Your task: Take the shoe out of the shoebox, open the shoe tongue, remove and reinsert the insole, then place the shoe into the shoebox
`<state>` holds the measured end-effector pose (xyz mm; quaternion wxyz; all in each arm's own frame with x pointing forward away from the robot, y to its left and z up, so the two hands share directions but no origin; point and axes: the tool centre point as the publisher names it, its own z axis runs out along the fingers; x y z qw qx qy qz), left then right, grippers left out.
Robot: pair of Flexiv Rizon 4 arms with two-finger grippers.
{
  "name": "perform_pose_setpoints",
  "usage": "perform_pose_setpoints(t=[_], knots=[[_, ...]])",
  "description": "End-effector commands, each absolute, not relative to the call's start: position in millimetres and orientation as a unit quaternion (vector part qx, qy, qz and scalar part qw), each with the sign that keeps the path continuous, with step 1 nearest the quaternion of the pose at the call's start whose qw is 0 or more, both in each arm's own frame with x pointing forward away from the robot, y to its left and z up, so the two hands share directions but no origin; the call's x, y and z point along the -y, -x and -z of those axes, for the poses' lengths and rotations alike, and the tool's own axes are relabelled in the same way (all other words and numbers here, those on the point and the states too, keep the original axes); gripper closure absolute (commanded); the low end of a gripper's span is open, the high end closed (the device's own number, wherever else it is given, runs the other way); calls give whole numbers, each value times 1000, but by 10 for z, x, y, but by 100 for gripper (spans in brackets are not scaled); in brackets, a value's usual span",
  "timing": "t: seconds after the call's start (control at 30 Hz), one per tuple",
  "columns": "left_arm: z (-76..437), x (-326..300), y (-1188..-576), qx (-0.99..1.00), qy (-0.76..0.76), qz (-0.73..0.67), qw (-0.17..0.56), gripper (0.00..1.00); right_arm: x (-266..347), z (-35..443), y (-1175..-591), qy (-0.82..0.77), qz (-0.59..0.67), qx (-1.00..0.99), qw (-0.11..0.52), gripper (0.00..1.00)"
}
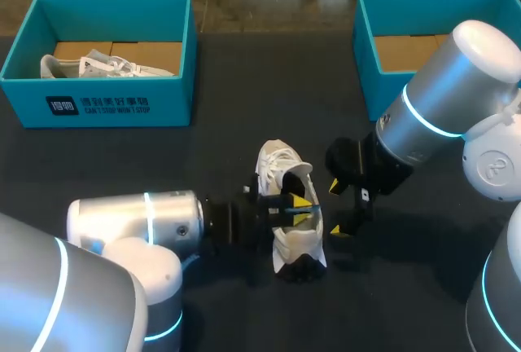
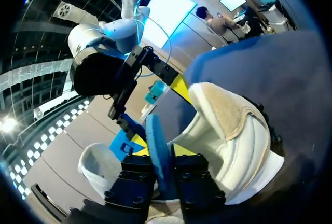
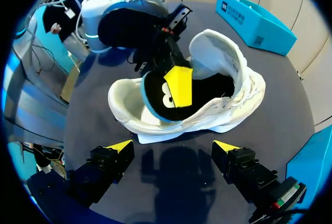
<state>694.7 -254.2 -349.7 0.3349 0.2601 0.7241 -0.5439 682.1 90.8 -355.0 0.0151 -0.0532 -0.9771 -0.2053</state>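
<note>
Shoe [image 1: 285, 169] sits on the dark table [image 1: 220, 156] between our two grippers. Our left gripper [image 1: 303, 205] reaches into its opening, fingers closed, it seems, on the blue-edged insole [image 3: 155, 105]. Our right gripper [image 1: 334, 207] hovers just beside the shoe, fingers spread and holding nothing.

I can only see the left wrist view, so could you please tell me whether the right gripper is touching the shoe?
Observer: No. In the right wrist view the right gripper is open, its tips apart from the shoe, beside its sidewall.
Operator: Thank you. And inside the opening?
Observer: The insole is tilted up on edge in there, between the two yellow tips of the left gripper.
Operator: Anything farther off?
Observer: The head view shows another white shoe in the left shoebox.
</note>
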Motion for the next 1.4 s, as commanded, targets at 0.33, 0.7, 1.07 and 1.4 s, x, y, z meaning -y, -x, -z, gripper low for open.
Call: perform_pose_setpoints(t=[0.33,0.7,1.07,1.4], knots=[[3277,2335,-6771,-737,-272,539,303,81,-919,3563,-6821,53,205,977,15,0],[3533,2540,-6841,-745,-298,513,305,100,-919,3563,-6821,53,205,977,15,0],[3445,2477,-6893,-756,-281,516,288,74,-919,3563,-6821,53,205,977,15,0],[3166,2247,-6761,-762,-253,536,260,38,-919,3563,-6821,53,205,977,15,0]])
